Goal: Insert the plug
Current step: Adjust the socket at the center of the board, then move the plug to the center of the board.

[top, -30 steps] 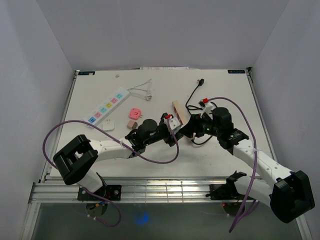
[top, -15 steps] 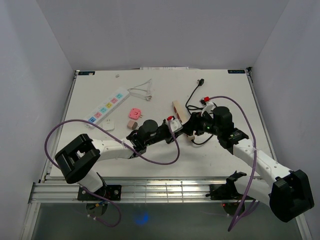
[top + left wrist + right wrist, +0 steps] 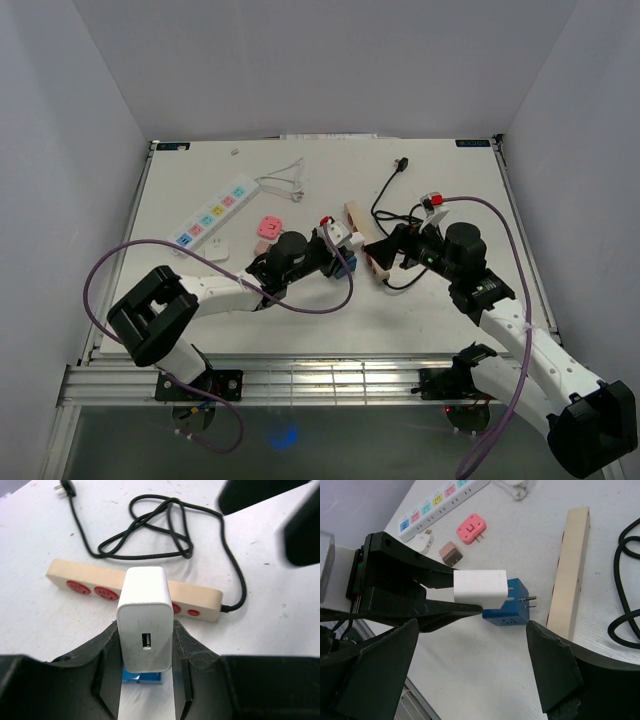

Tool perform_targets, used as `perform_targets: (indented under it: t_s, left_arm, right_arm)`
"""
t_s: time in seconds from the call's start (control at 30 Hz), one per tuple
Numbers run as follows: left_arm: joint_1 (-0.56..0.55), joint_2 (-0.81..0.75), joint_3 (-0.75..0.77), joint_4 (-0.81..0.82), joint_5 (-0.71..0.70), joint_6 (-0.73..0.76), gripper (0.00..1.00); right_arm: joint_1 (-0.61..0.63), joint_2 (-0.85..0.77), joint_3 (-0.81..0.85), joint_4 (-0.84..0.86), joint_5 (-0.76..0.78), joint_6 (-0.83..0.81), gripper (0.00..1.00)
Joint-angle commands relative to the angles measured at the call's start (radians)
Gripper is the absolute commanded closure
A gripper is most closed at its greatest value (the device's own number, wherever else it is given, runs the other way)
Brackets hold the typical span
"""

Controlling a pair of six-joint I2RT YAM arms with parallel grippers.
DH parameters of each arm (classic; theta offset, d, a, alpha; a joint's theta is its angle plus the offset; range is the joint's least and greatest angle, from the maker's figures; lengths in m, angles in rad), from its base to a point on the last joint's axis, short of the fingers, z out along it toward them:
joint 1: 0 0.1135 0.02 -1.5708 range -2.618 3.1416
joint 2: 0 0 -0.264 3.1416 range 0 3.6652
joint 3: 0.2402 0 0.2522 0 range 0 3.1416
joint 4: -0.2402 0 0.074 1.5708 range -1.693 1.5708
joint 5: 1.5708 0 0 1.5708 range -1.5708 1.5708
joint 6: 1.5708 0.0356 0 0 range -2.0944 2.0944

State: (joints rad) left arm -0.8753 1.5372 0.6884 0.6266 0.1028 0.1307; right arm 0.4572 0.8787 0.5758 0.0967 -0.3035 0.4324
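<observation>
white tabletop (image 3: 190, 170) | left gripper (image 3: 145, 630) pinching white charger (image 3: 145, 605), prongs bare | beige power strip (image 3: 200, 597) just ahead of jaws, insertion left to do | right gripper (image 3: 470, 655) spread wide, empty

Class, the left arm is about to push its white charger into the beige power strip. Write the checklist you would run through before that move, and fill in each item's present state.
1. Left gripper clamped on the white charger: ok.
2. Prongs bare and facing the beige power strip: ok.
3. Prongs level with a red socket: cannot tell.
4. Strip steadied by the right gripper: not ok, it is open and holds nothing.
5. Black cord off the approach path: ok, it lies beyond the strip.
6. Blue cube adapter out of the way: cannot tell, it sits under the charger.
</observation>
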Motion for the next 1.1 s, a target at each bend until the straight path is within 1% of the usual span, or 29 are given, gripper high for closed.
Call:
perform_targets:
  t_s: [0.0, 0.13, 0.17, 0.23, 0.3, 0.43, 0.57, 0.6, 0.7, 0.73, 0.8, 0.87, 0.9, 0.93, 1.07]
  left_arm:
    - [0.058, -0.066, -0.013, 0.012, -0.003, -0.097, 1.0]
    - [0.091, -0.107, -0.053, 0.038, -0.022, -0.157, 1.0]
    - [0.098, -0.114, -0.061, 0.047, -0.029, -0.16, 1.0]
    - [0.099, -0.138, -0.072, 0.053, -0.038, -0.17, 1.0]
    - [0.107, -0.156, -0.079, 0.045, -0.055, -0.193, 1.0]
    - [0.124, -0.192, -0.11, 0.045, -0.08, -0.223, 1.0]
    - [0.136, -0.223, -0.133, 0.044, -0.087, -0.24, 1.0]
    - [0.136, -0.229, -0.139, 0.042, -0.127, -0.246, 1.0]
    - [0.144, -0.253, -0.15, 0.028, -0.184, -0.272, 1.0]
    - [0.147, -0.264, -0.153, 0.027, -0.199, -0.276, 1.0]
    - [0.148, -0.287, -0.153, -0.001, -0.254, -0.292, 1.0]
    - [0.148, -0.313, -0.141, -0.057, -0.307, -0.336, 1.0]
    - [0.148, -0.322, -0.13, -0.077, -0.33, -0.348, 1.0]
    - [0.148, -0.334, -0.128, -0.093, -0.356, -0.353, 1.0]
    - [0.147, -0.403, -0.142, -0.12, -0.394, -0.37, 1.0]
  right_arm:
    - [-0.014, -0.049, -0.021, 0.057, 0.055, -0.027, 0.07]
    - [-0.015, 0.005, 0.001, 0.037, 0.081, -0.069, 0.11]
    - [-0.014, 0.056, 0.013, 0.023, 0.067, -0.086, 0.11]
    - [-0.014, 0.109, 0.018, 0.046, 0.031, -0.096, 0.13]
    - [-0.012, 0.184, 0.028, 0.051, 0.035, -0.119, 0.16]
    - [-0.011, 0.29, 0.067, 0.006, 0.14, -0.147, 0.2]
    - [0.008, 0.388, 0.104, -0.005, 0.185, -0.176, 0.26]
    - [0.018, 0.399, 0.108, -0.005, 0.204, -0.185, 0.27]
    - [0.084, 0.43, 0.136, -0.008, 0.34, -0.213, 0.31]
    - [0.121, 0.434, 0.14, -0.008, 0.365, -0.218, 0.33]
    - [0.155, 0.445, 0.156, 0.0, 0.427, -0.228, 0.36]
    - [0.187, 0.468, 0.168, 0.0, 0.448, -0.231, 0.39]
    - [0.195, 0.482, 0.189, -0.012, 0.463, -0.233, 0.45]
    - [0.208, 0.511, 0.202, -0.024, 0.475, -0.233, 0.46]
    - [0.261, 0.587, 0.256, -0.074, 0.541, -0.225, 0.47]
